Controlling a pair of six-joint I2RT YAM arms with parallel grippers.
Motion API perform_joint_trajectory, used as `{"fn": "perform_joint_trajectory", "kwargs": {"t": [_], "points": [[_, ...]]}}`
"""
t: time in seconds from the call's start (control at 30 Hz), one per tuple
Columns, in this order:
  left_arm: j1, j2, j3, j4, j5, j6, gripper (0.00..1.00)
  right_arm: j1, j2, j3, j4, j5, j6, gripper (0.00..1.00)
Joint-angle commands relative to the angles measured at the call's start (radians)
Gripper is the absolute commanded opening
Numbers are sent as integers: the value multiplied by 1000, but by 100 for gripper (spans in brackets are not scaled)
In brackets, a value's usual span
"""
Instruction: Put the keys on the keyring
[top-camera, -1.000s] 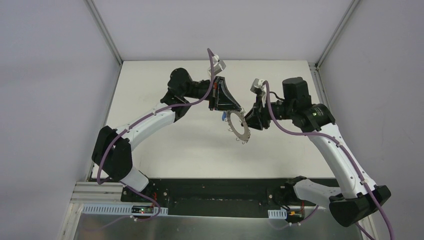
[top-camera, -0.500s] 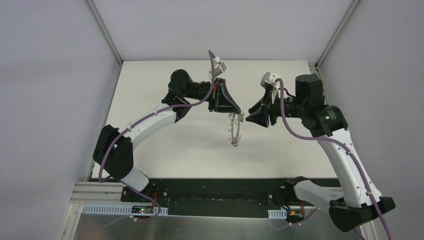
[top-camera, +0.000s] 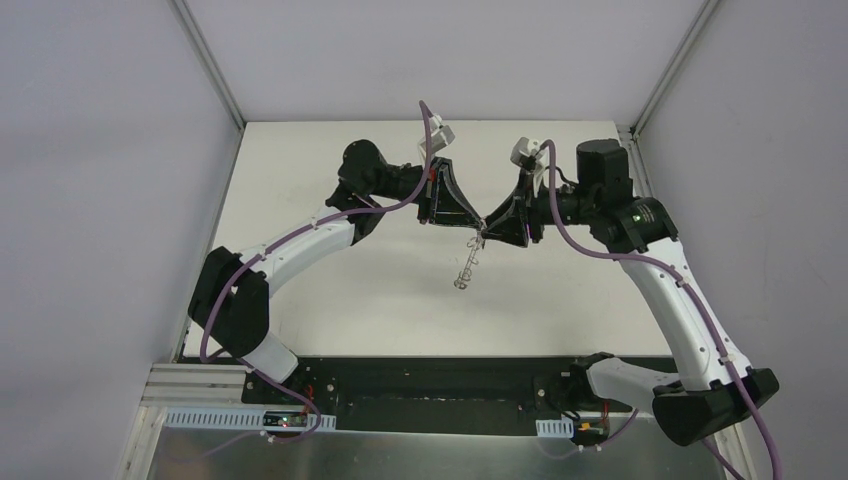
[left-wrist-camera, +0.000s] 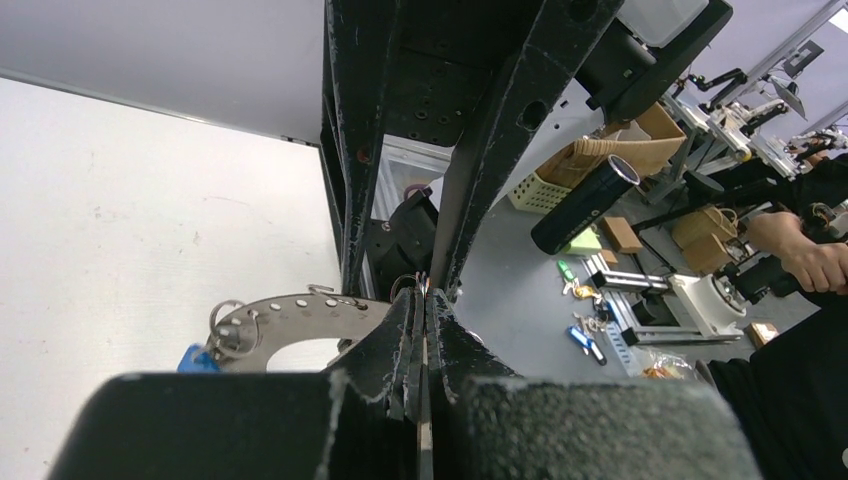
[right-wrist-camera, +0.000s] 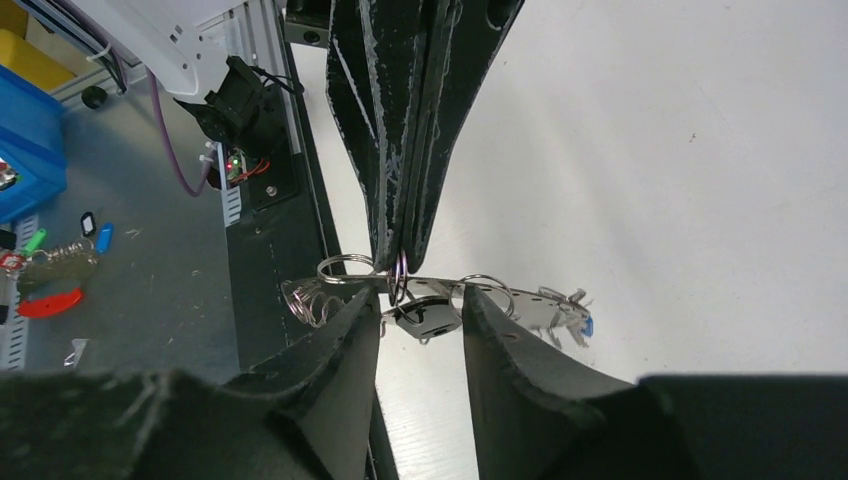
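Note:
The keyring (top-camera: 466, 266), a flat grey metal ring with small wire loops, hangs edge-on above the table. My left gripper (top-camera: 478, 226) is shut on one wire loop at its top; in the left wrist view the jaws (left-wrist-camera: 424, 292) are pressed together beside the ring's plate (left-wrist-camera: 290, 318). The blue-headed key (left-wrist-camera: 195, 357) hangs at the ring's far edge (right-wrist-camera: 586, 325). My right gripper (right-wrist-camera: 420, 295) is open, its fingers astride the keyring (right-wrist-camera: 520, 303). The black-headed key (right-wrist-camera: 428, 315) dangles from a loop between them, touching neither finger. The two grippers meet tip to tip (top-camera: 490, 234).
The white table (top-camera: 380, 290) lies below the hanging ring. A black base strip (top-camera: 430, 385) runs along the near edge. Grey enclosure walls stand left, right and behind. Beyond the table edge, the floor (right-wrist-camera: 60, 260) holds loose coloured tags.
My right gripper let go of the keyring, opened, drew back, then returned to straddle it. The ring swung from face-on to hanging edge-on from the left gripper, which stayed shut.

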Motion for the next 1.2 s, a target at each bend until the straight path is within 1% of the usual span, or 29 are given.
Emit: {"fn": "perform_joint_trajectory", "kwargs": {"t": [0.0, 0.23, 0.37, 0.5, 0.57, 0.6, 0.67, 0.77, 0.83, 0.87, 0.93, 1.17], "points": [[6, -3, 1, 91, 13, -23, 0, 6, 7, 34, 50, -54, 22, 35], [6, 9, 4, 116, 10, -42, 0, 8, 9, 28, 52, -74, 24, 8], [7, 17, 7, 115, 13, -37, 0, 8, 2, 32, 38, -70, 8, 0], [11, 27, 24, 102, 48, -19, 0, 25, 10, 78, -46, 1, -50, 0], [16, 24, 30, 73, 55, 12, 5, 47, 24, 96, -96, 46, -76, 0], [18, 20, 37, 42, 58, 42, 9, 60, 33, 103, -120, 63, -88, 0], [19, -1, 57, -117, 51, 154, 16, 81, 53, 112, -158, 93, -103, 0], [15, -40, 97, -434, 8, 406, 25, 106, 80, 117, -186, 119, -112, 0], [10, -55, 135, -665, -21, 601, 28, 118, 93, 122, -192, 125, -111, 0], [7, -58, 152, -748, -31, 667, 29, 121, 97, 124, -192, 125, -111, 0], [1, -61, 166, -826, -44, 740, 30, 126, 103, 129, -191, 125, -110, 0], [-17, -66, 179, -939, -61, 847, 29, 134, 120, 130, -184, 119, -103, 0]]}}
